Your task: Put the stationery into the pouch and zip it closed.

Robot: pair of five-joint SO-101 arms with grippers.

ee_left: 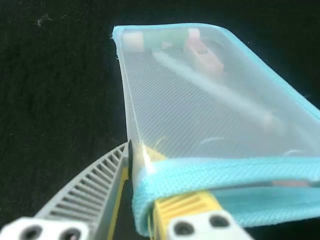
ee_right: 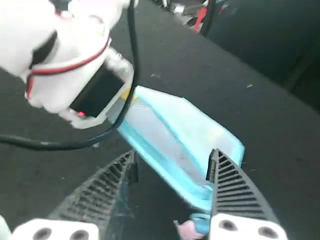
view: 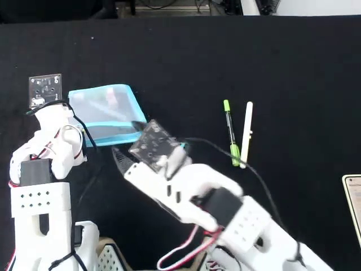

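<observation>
Pouch (view: 107,110), blue mesh, lies on the left part of the table with a few pale items already inside. The left gripper (ee_left: 135,155) is clamped on a corner of the pouch's trimmed near edge. The right gripper (ee_right: 172,160), jaws spread wide and holding nothing, hangs just beside that same edge. Green pen (view: 230,132) and white pen (view: 246,132) lie side by side, well apart from the pouch, to its right.

Likely faults: the thin mesh may slide out of the corner pinch if the right gripper tugs the edge, so the pouch drags instead of opening or zipping. The pens, slim and round, may roll away or slip from the jaws. A pen brought in crosswise may snag the mouth. Whether the zip stands open cannot be told.

Table (view: 282,56), matt black. Beyond its far edge, a strip of room with cables (view: 169,5). At its right edge, a phone (view: 352,203).
</observation>
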